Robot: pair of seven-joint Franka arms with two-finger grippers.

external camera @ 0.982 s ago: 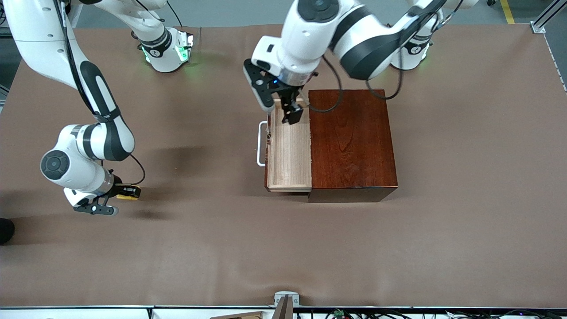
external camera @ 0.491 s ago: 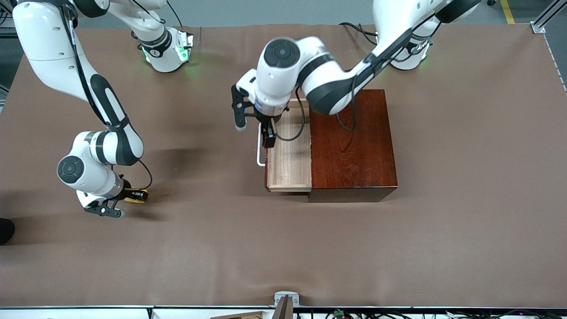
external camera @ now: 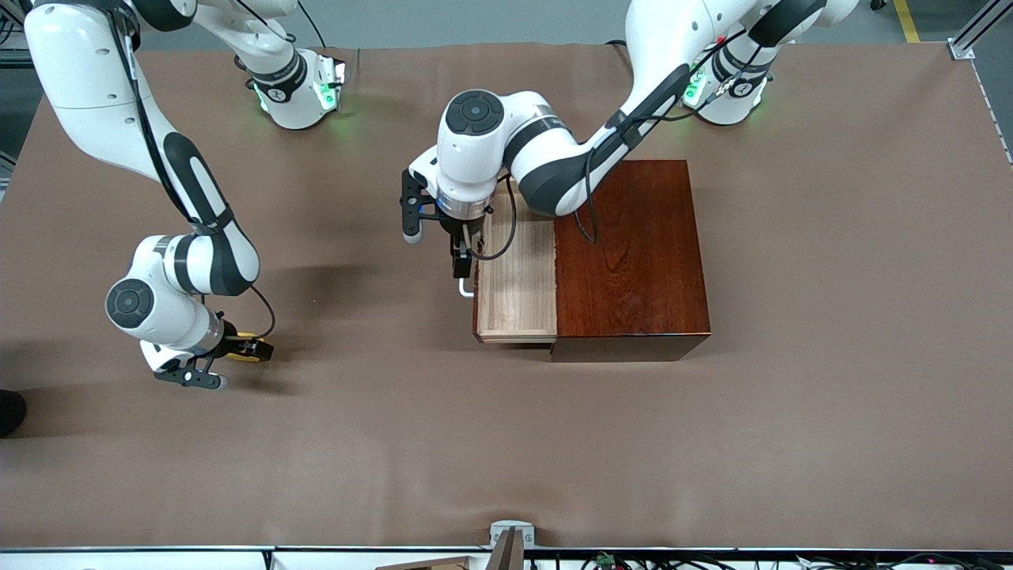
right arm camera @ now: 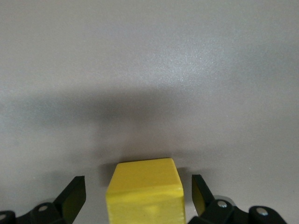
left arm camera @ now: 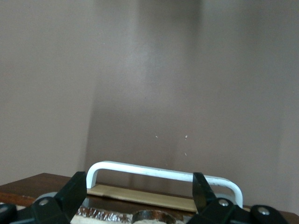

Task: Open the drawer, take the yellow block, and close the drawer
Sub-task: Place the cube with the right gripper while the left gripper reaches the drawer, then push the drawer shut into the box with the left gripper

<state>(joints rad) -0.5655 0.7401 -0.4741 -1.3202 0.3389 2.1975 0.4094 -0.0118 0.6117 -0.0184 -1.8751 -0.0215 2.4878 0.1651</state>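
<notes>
One dark mahogany box (external camera: 630, 257) stands a little toward the left arm's end of the brown table (external camera: 506, 443), right of the frame's centre in the front view. Its one drawer (external camera: 516, 285) is pulled out toward the right arm's end, and the pale wood tray shows nothing inside. The white bar handle (left arm camera: 163, 173) is partly covered by the left arm's wrist in the front view.

There is one yellow block (right arm camera: 145, 192) — it sits on the table at the lower left of the front view, well apart from the box, between the fingers of the right gripper (external camera: 241, 350). These fingers stand wide, with a gap to the block on each side, so the block is not held. The right arm reaches down from its base at the upper left, elbow bent, wrist low over the table.

The left gripper (external camera: 460, 265) is over the drawer's front, at the handle — its fingers (left arm camera: 72, 196) are spread wide, near the two ends of the bar, not clamped on it. The left arm comes from the upper right and bends across the box's top
</notes>
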